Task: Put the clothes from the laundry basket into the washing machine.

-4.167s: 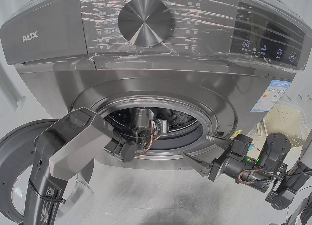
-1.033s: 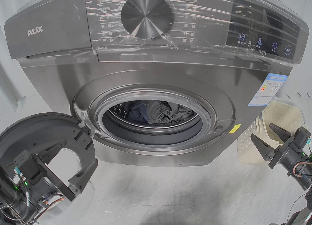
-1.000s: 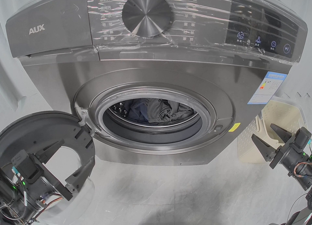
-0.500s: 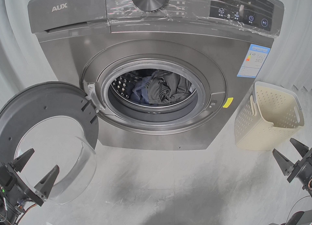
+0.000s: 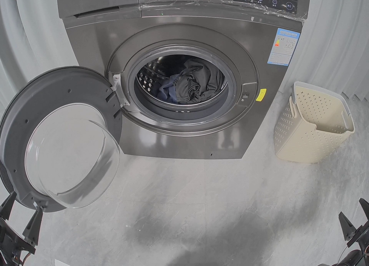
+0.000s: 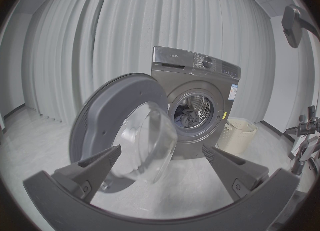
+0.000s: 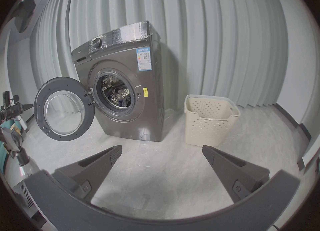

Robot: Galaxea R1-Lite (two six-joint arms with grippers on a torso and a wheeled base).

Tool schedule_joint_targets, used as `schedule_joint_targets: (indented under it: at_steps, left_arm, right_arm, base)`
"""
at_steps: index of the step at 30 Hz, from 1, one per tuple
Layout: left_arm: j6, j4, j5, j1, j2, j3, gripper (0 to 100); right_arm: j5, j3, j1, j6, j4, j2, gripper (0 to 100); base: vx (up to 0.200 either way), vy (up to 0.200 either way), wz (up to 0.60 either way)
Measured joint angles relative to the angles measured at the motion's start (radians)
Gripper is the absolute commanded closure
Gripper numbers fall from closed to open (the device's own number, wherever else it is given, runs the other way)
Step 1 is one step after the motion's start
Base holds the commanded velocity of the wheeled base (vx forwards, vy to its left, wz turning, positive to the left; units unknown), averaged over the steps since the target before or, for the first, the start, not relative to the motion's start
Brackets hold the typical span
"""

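Note:
The grey washing machine (image 5: pixel 184 16) stands with its round door (image 5: pixel 61 136) swung wide to the left. Dark grey and blue clothes (image 5: pixel 192 82) lie bunched in the drum. A cream perforated laundry basket (image 5: pixel 313 124) sits on the floor right of the machine, and its inside looks empty. My left gripper (image 5: pixel 24 206) is low at the front left, just below the door's edge, open and holding nothing. My right gripper (image 5: pixel 351 208) is low at the front right, short of the basket, also open and holding nothing. The right wrist view faces the machine (image 7: pixel 133 68) and basket (image 7: pixel 210 121) across bare floor.
The open door (image 6: pixel 110 118) juts out over the floor close to my left gripper (image 6: pixel 160 148). Pale curtains line the wall behind the machine. Grey floor (image 5: pixel 215 209) lies open between me, the machine and the basket.
The head view has pulled back from the machine, so the whole picture shifted. My left gripper came out of the drum, leaving the dark clothes inside. Both grippers now sit lower at the picture's edges.

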Motion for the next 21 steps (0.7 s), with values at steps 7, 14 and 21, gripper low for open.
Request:
schedule_joint_targets:
  at_steps: [7, 14, 21]
  left_arm:
    - [0.002, 0.295, -0.053, 0.12, -0.167, 0.0, 0]
    - [0.017, 0.354, -0.099, 0.23, -0.266, 0.0, 0]
    - [0.023, 0.396, -0.144, 0.273, -0.324, 0.0, 0]
  right_arm:
    - [-0.032, 0.009, -0.05, 0.01, 0.08, -0.138, 0]
    - [-0.017, 0.01, -0.122, -0.01, 0.106, -0.194, 0]
    - [0.088, 0.01, -0.165, 0.004, 0.14, -0.244, 0]
  base:
    - [0.0, 0.0, 0.0]
    - [0.0, 0.0, 0.0]
    - [0.0, 0.0, 0.0]
